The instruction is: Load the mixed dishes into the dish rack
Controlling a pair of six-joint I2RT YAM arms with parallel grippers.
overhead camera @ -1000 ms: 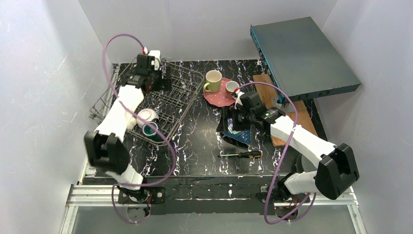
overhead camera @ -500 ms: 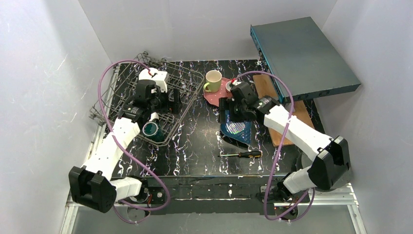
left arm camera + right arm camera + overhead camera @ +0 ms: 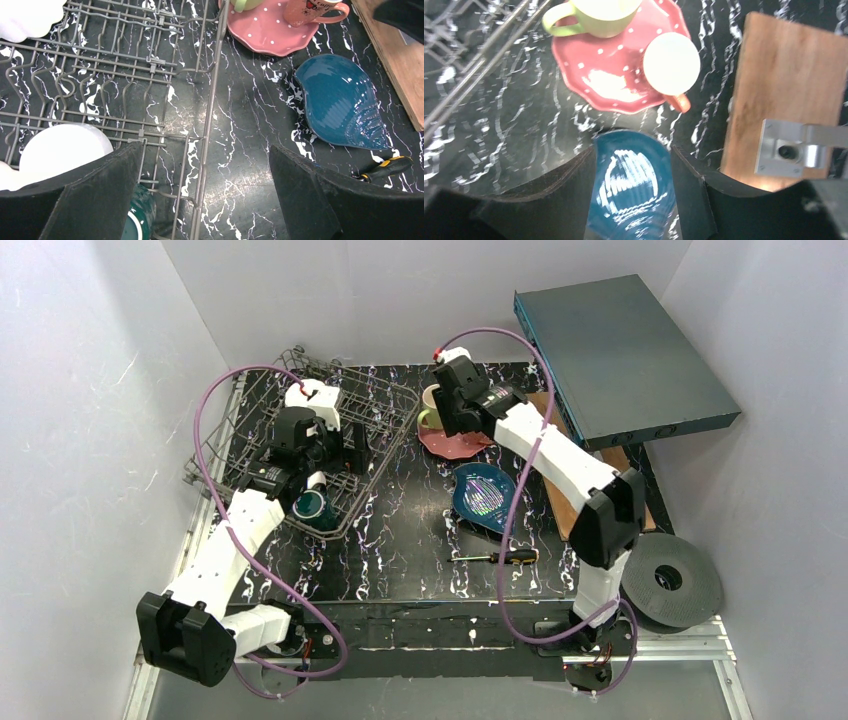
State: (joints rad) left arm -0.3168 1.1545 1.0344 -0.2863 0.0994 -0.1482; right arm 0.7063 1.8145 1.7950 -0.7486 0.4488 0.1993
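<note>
The dish rack (image 3: 375, 425) stands at the left and holds a white bowl (image 3: 65, 149), a green-inside cup (image 3: 310, 505) and a scalloped cream bowl (image 3: 27, 15). My left gripper (image 3: 343, 452) hangs over the rack's near right part, open and empty (image 3: 205, 192). The yellow-green mug (image 3: 599, 15) and the small salmon cup (image 3: 671, 62) stand on the pink dotted plate (image 3: 611, 75). The blue leaf-shaped plate (image 3: 483, 495) lies flat on the table. My right gripper (image 3: 447, 418) is open and empty, high above the pink plate; the blue plate (image 3: 634, 180) shows far below between its fingers.
A black-and-yellow-handled screwdriver (image 3: 497, 556) lies near the blue plate. A wooden board (image 3: 592, 485) lies at the right under the flat teal-grey box (image 3: 620, 350). A black roll (image 3: 672, 582) sits at the near right corner.
My right gripper has left the blue plate, which now lies flat, and has risen back over the pink plate. My left gripper has moved a little nearer over the rack.
</note>
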